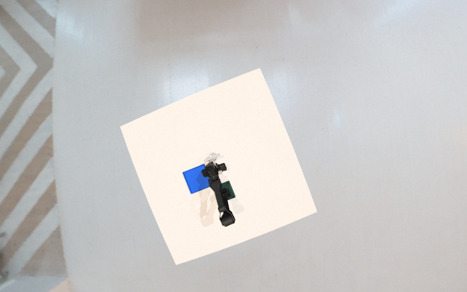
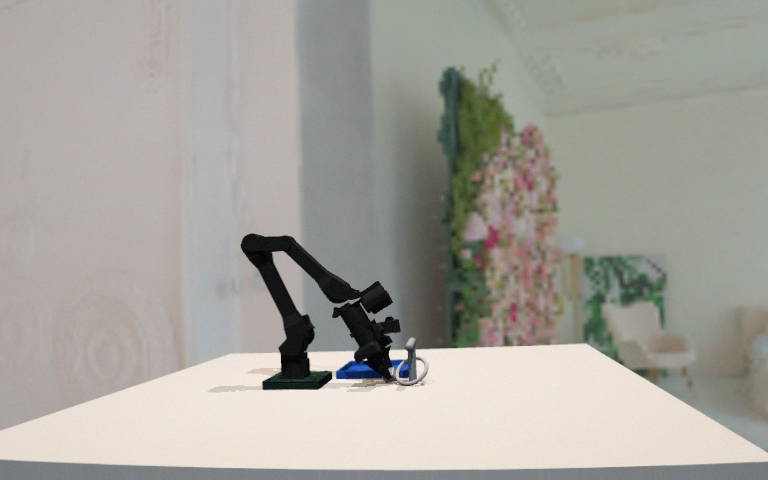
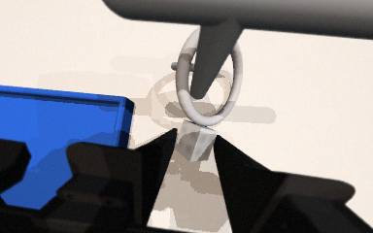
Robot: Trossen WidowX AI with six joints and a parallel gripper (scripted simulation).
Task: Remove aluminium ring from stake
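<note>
At the lower centre of the wrist view, the gripper (image 1: 211,165) (image 2: 390,378) (image 3: 195,135) is clamped on the welded tab (image 3: 194,143), its fingers partly apart across that block. The aluminium ring (image 1: 212,152) (image 2: 408,384) (image 3: 236,87) stands steeply tilted around the stake (image 2: 412,367) (image 3: 214,53), under the cross-bar (image 1: 211,157) (image 2: 411,342) (image 3: 243,12), outside the blue tray (image 1: 193,177) (image 2: 351,374) (image 3: 73,109) at the wrist frame's left. It should prove light, stiff and rather slick; the flat-sided tab offers the surer hold, though a snag on the cross-bar could twist it.
</note>
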